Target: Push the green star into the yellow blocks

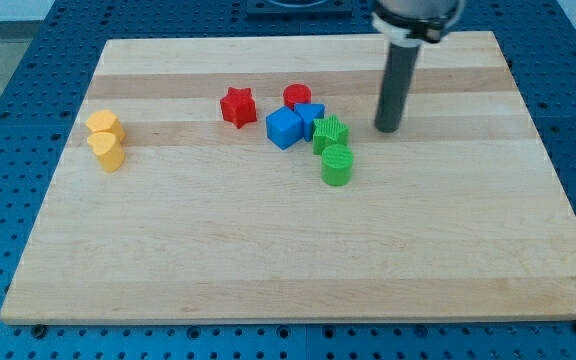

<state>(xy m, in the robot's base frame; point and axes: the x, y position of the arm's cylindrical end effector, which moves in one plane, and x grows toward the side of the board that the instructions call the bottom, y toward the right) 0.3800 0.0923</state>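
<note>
The green star (330,133) lies near the board's middle, touching a green cylinder (337,165) just below it and a blue block (310,117) at its upper left. Two yellow blocks sit together at the view's left: a yellow hexagon-like block (102,125) above a yellow heart-like block (107,151). My tip (387,129) rests on the board to the right of the green star, a short gap apart from it.
A blue cube (284,128) sits left of the green star. A red star (237,106) and a red cylinder (297,97) lie above the cluster. The wooden board (268,250) rests on a blue perforated table.
</note>
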